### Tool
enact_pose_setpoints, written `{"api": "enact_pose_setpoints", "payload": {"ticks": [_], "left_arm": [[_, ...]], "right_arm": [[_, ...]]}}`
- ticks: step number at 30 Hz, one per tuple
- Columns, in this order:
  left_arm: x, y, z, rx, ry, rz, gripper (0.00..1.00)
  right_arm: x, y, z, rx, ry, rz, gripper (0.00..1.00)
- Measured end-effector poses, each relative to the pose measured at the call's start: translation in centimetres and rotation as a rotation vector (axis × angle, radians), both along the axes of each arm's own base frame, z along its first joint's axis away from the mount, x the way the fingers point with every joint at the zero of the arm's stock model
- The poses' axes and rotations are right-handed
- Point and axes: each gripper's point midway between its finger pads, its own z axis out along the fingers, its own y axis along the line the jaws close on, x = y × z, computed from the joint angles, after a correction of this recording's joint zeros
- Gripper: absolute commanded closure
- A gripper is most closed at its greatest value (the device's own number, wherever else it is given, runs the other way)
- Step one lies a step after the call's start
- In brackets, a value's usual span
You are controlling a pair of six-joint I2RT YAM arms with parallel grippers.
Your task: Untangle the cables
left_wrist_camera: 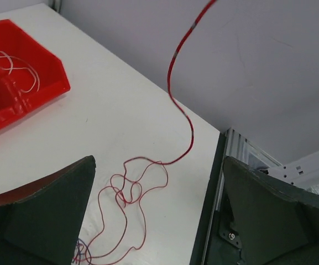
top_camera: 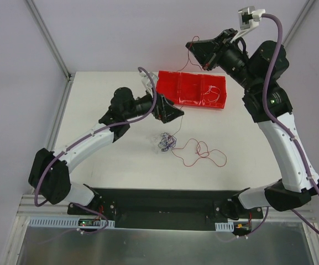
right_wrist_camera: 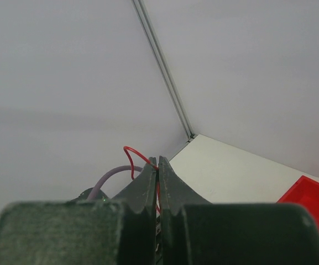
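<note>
One red cable (left_wrist_camera: 192,131) loops on the counter (top_camera: 104,105) at 4 o'clock of the dark purple-blue clump (top_camera: 166,142) and climbs to my right tool (top_camera: 197,53), clamped on it high at 1 o'clock; the white cable (top_camera: 212,95) lies in the red bin (top_camera: 176,83), and my left tool (top_camera: 177,115) is held level, jaws apart, well above the clump. Hauling higher could, I judge, cinch the knot, lift the clump, or snag the strand on the left tool or the bin's rim. Open counter lies toward 9 and 3 o'clock; the near edge at 6 sits close to the loops.
</note>
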Motion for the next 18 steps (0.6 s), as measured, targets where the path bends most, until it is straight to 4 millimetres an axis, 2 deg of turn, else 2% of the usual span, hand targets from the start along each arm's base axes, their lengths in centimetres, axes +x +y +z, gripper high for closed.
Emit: {"api": "enact_pose_setpoints", "payload": {"ticks": [3, 5, 10, 14, 18], "left_arm": [[0.3, -2.0, 1.0, -0.018, -0.052, -0.069, 0.33], [0.1, -2.9, 1.3, -0.019, -0.067, -0.112, 0.42], [-1.0, -3.5, 1.6, -0.022, -0.076, -0.169, 1.00], [-2.7, -4.2, 2.0, -0.016, -0.059, -0.234, 1.00], [-4.8, -3.5, 3.4, -0.018, 0.018, -0.249, 1.00]], "right_arm": [[-1.0, -0.4, 0.2, 0.013, -0.007, 0.011, 1.00], [-1.6, -0.6, 0.5, 0.023, -0.015, 0.015, 1.00], [-3.0, -1.4, -0.2, 0.028, -0.017, 0.016, 1.00], [-3.5, -1.8, -1.7, 0.013, 0.002, 0.011, 1.00], [-3.6, -2.6, -4.5, -0.051, 0.031, -0.029, 1.00]]}}
